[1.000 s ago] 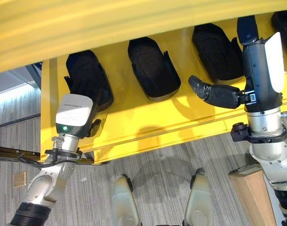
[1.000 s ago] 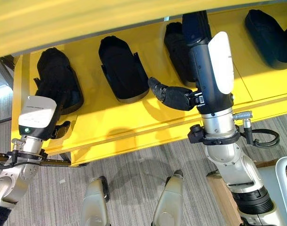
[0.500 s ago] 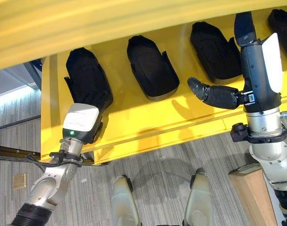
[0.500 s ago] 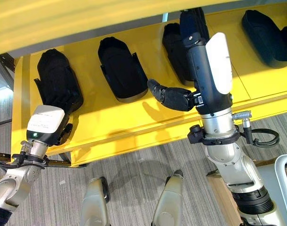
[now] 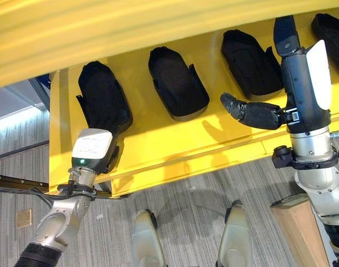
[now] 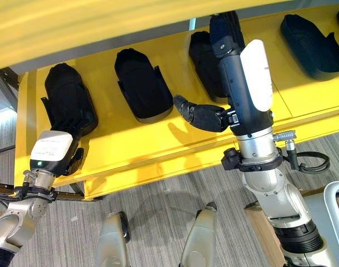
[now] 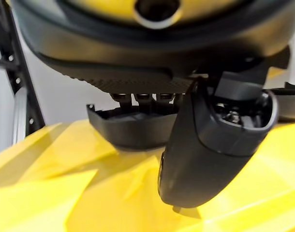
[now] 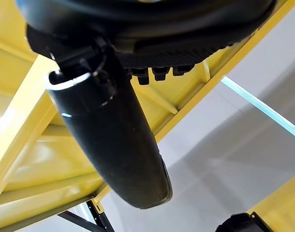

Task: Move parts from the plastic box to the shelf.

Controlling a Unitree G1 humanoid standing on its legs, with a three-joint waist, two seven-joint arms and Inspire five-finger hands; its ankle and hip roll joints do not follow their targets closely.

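Several black moulded parts lie in a row on the yellow shelf (image 5: 175,142): a leftmost part (image 5: 103,103), a second part (image 5: 178,83), a third part (image 5: 250,64) and a fourth part (image 5: 330,28). My left hand (image 5: 113,158) is at the shelf's front edge, its fingers reaching over the leftmost part's near end, with its thumb (image 7: 210,145) relaxed and nothing held. My right hand (image 5: 296,78) is over the shelf beside the third part. Its fingers (image 5: 286,33) are straight, its thumb (image 5: 250,111) sticks out sideways, and it is empty.
An upper yellow board (image 5: 130,28) overhangs the shelf. A wooden box (image 5: 297,228) stands on the grey carpet at the lower right, with a pale-rimmed box corner (image 6: 335,203) beside it. A dark rail (image 5: 19,182) runs off to the left of the shelf.
My left hand has come down, its fingers still at the leftmost part's near end. The right hand has kept its pose; the view has shifted slightly.
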